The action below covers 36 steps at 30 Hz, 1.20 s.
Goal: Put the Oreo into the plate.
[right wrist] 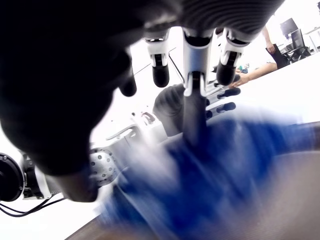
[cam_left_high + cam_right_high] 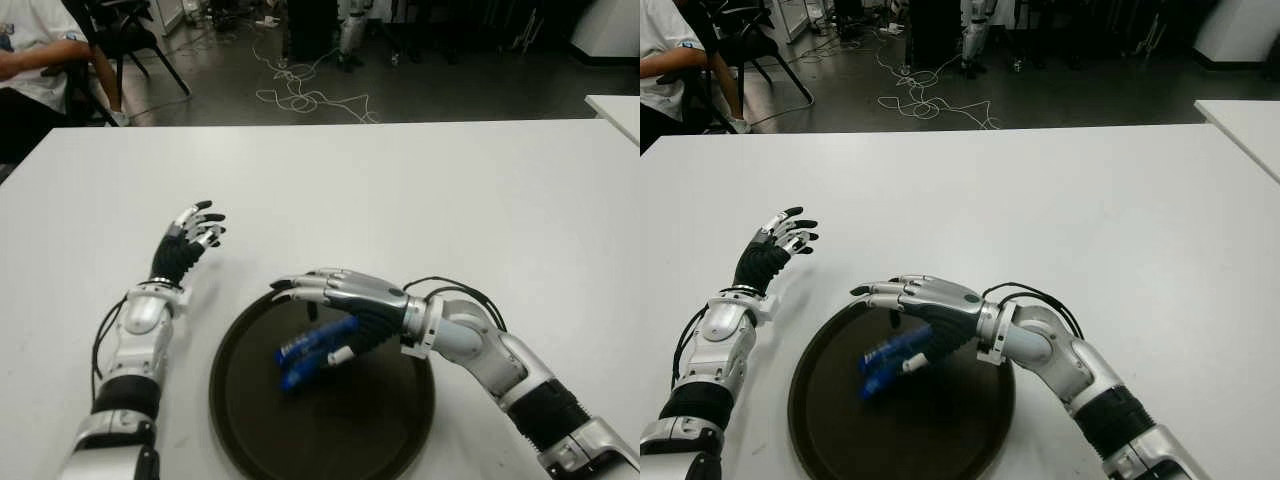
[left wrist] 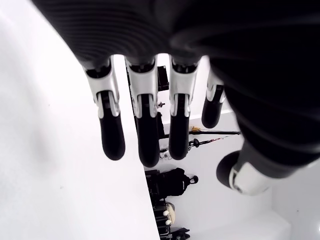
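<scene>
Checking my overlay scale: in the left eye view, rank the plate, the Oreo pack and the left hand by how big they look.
1. Plate, clearly largest.
2. Oreo pack and left hand look too alike to rank; the pack is motion-blurred and partly hidden under the right hand, and the left hand lies farther from the camera.

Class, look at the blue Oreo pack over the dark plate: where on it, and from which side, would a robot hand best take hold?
Probably across its narrow width near the middle, from above. The Oreo pack is long and slim, lying slantwise over the plate, so its long sides face up and outward. The right robot hand is already over it, fingers extended; the pack is motion-blurred, so contact is unclear. The left robot hand is open, left of the plate.
</scene>
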{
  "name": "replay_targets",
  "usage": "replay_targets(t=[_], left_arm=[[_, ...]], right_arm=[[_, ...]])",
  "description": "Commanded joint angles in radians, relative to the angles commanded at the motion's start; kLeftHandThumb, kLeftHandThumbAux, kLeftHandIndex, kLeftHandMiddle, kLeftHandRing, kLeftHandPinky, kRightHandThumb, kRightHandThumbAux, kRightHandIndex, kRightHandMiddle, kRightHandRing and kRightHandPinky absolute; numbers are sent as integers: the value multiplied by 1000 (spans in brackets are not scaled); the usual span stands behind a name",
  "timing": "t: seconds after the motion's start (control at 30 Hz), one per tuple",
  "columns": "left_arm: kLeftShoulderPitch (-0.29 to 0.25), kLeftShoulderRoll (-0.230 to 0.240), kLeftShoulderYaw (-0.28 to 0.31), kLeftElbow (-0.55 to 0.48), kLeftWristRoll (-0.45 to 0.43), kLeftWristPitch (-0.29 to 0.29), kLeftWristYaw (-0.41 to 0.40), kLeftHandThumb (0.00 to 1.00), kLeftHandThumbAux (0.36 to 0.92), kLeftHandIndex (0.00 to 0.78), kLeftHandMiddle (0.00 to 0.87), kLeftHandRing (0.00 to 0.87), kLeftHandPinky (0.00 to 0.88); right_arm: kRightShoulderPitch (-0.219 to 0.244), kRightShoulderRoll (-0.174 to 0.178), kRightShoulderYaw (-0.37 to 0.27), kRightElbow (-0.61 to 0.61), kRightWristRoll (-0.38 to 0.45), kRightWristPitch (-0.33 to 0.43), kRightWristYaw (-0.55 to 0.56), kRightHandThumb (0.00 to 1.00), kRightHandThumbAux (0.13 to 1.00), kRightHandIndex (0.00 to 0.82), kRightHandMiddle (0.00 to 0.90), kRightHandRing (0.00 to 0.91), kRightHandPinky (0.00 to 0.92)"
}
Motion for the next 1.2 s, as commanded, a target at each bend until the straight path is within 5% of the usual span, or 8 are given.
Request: replay_targets(t=[1.0,1.2], left_arm=[[-17,14,-6,44,16,-13,3,169,611,162,285,290,330],[-27,18,-8,63,22,-22,8,172,616,166,286,290,332]], right_arm=[[-36,-1,-24,29,-65,-4,-62,0,675,0,0,0,0],[-129,-22,-78,162,-28,-15,-77,0,646,0,0,0,0]])
